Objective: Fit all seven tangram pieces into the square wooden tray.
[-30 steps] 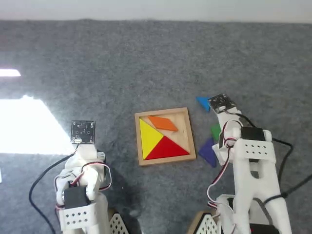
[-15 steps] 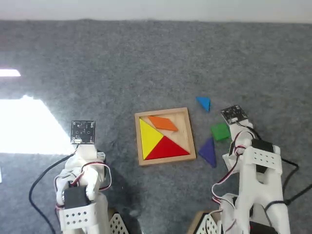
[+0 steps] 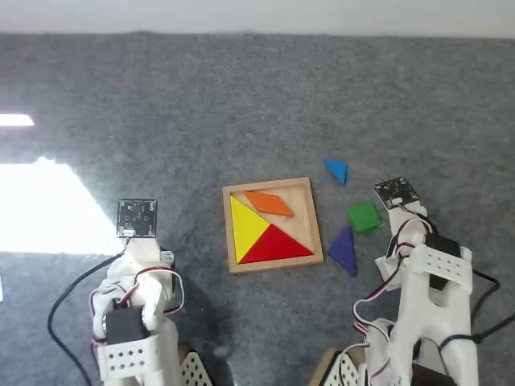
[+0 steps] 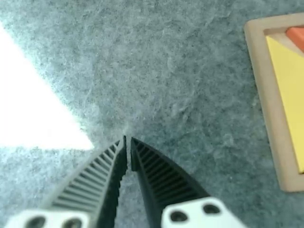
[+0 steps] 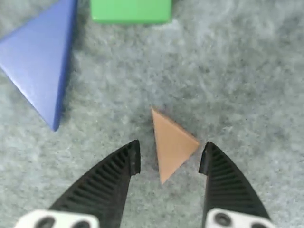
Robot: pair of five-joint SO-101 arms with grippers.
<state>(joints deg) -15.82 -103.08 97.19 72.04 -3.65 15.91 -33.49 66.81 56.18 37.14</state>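
Left jaws, pressed together, hang over the bare grey worktop, with the square wooden tray off to one side. Right jaws stand apart astride a small tan triangle lying flat, one tip close by its corner. Just past it lie a purple triangle, near the tray's right rim, and a green square. The tray holds a yellow triangle, a red triangle and an orange parallelogram; a small blue triangle lies farthest

The high camera looks down over the whole desk. Both wrist cameras hang close above it; the left shares the tray, the right the green square.
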